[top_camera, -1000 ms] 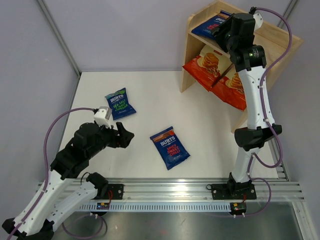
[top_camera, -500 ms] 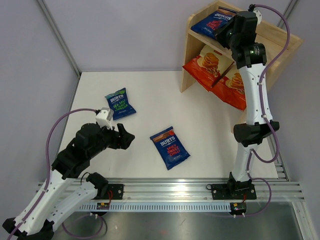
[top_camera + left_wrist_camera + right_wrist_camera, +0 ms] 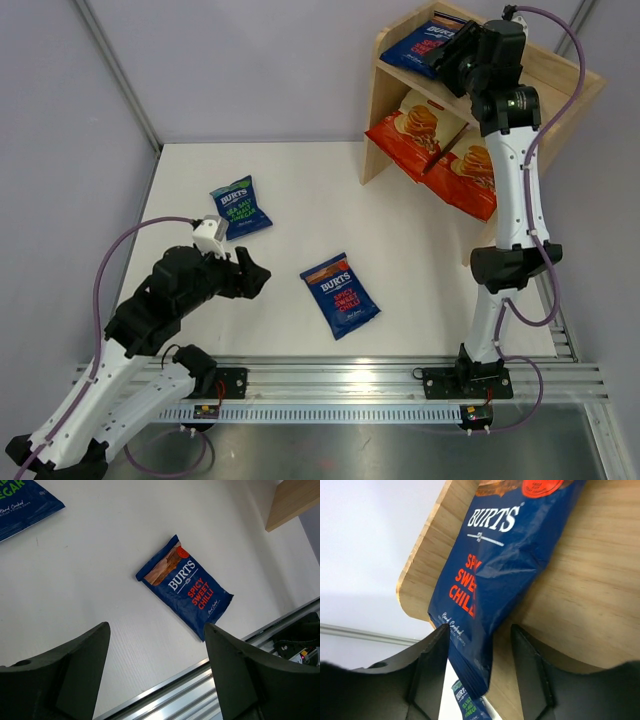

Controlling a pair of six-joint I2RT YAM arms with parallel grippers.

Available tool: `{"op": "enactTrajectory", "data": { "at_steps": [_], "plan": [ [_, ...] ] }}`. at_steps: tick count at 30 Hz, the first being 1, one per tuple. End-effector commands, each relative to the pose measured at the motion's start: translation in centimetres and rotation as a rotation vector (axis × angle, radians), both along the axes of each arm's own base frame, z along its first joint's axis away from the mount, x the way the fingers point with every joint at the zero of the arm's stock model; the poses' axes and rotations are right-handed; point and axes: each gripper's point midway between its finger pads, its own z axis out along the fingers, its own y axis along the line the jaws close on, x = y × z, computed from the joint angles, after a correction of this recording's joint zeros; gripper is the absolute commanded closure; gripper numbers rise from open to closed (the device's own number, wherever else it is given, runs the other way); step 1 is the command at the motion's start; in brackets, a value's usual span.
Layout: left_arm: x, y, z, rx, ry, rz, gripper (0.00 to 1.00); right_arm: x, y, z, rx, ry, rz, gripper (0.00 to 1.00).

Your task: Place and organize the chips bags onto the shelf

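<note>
A red-lettered Burts bag (image 3: 430, 38) lies on the top tier of the wooden shelf (image 3: 560, 85), its near end hanging over the edge. My right gripper (image 3: 455, 55) is open at that end; in the right wrist view the bag (image 3: 495, 565) lies between my spread fingers (image 3: 432, 665). Two Cassava Chips bags (image 3: 418, 132) (image 3: 472, 175) lean on the lower tier. A green-lettered Burts bag (image 3: 240, 207) and another red-lettered Burts bag (image 3: 340, 295) lie on the table. My left gripper (image 3: 250, 275) is open and empty, left of the red-lettered bag (image 3: 185, 585).
The white table (image 3: 300, 180) ends at a metal rail (image 3: 340, 380) along the near side, which also shows in the left wrist view (image 3: 200, 690). Grey walls close in the back and left. The shelf's side panel (image 3: 378, 120) stands at the table's back right.
My right gripper has barely moved. The left arm has barely moved.
</note>
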Motion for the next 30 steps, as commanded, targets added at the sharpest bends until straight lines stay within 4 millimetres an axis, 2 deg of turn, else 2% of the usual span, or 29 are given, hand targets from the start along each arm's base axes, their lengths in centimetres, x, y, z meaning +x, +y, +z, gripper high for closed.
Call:
{"op": "enactTrajectory", "data": {
  "at_steps": [1,2,6,8,9,10,12,13,14,16,18,19,20,21,22,23,24,25,26,27,28,30],
  "plan": [
    [0.3,-0.8,0.0,-0.029,-0.002,-0.023,0.20,-2.5,-2.4,1.2,-0.061,0.008,-0.030,0.40],
    [0.5,-1.0,0.0,-0.036,0.000,-0.020,0.18,-2.9,-2.7,1.4,-0.086,0.006,-0.031,0.33],
    [0.9,-1.6,-1.3,-0.066,0.052,0.004,0.01,-4.9,-4.6,2.4,-0.159,0.000,-0.092,0.21],
    [1.3,-2.2,-1.7,-0.115,0.080,0.029,0.01,-5.8,-5.0,3.2,-0.193,-0.019,-0.098,0.17],
    [1.3,-2.6,-2.0,-0.154,0.106,0.043,0.01,-6.8,-4.9,4.0,-0.199,-0.037,-0.086,0.09],
    [1.3,-2.7,-3.4,-0.163,0.139,0.055,0.01,-7.3,-4.8,4.6,-0.205,-0.053,-0.075,0.01],
    [1.8,-3.4,-3.9,-0.231,0.162,0.089,0.01,-9.0,-3.9,6.1,-0.210,-0.100,-0.008,0.00],
    [2.1,-3.6,-5.2,-0.249,0.177,0.101,0.01,-9.7,-3.3,6.7,-0.214,-0.121,0.023,0.01],
    [2.1,-4.0,-5.7,-0.274,0.192,0.098,0.01,-11.5,-2.9,8.3,-0.204,-0.169,0.056,0.00],
    [2.5,-4.8,-7.2,-0.349,0.222,0.120,0.01,-12.6,-1.5,8.5,-0.201,-0.202,0.143,0.00],
    [2.7,-5.4,-8.5,-0.405,0.265,0.143,0.01,-15.1,-0.2,9.0,-0.203,-0.246,0.233,0.00],
    [3.2,-5.8,-8.3,-0.439,0.249,0.146,0.01,-16.0,0.3,9.1,-0.201,-0.261,0.270,0.01],
    [3.2,-5.7,-9.6,-0.436,0.269,0.163,0.02,-17.5,1.0,8.1,-0.195,-0.258,0.320,0.01],
    [3.4,-6.0,-10.6,-0.431,0.300,0.180,0.03,-18.8,2.6,8.7,-0.188,-0.323,0.423,0.01],
    [3.8,-6.3,-10.6,-0.437,0.292,0.185,0.03,-19.9,3.4,8.7,-0.147,-0.343,0.473,0.01],
    [4.1,-6.3,-11.1,-0.422,0.298,0.203,0.05,-21.5,4.2,6.6,-0.114,-0.336,0.532,0.01],
    [4.4,-6.6,-12.0,-0.403,0.314,0.212,0.05,-22.9,4.9,8.5,-0.103,-0.478,0.581,0.01],
    [4.9,-7.0,-12.1,-0.402,0.308,0.209,0.05,-23.9,5.0,8.7,-0.001,-0.491,0.577,0.00],
    [5.1,-7.3,-12.3,-0.394,0.311,0.209,0.06,-25.1,4.9,6.2,0.049,-0.487,0.573,0.01],
    [5.6,-7.8,-11.9,-0.388,0.300,0.194,0.09,-26.7,5.3,7.7,0.063,-0.602,0.609,0.01],
    [5.9,-8.2,-13.3,-0.352,0.334,0.201,0.09,-27.4,5.3,7.2,0.097,-0.583,0.618,0.00],
    [6.5,-8.8,-13.7,-0.330,0.352,0.209,0.13,-28.9,5.8,5.5,0.091,-0.525,0.670,0.01]
  ]
}}
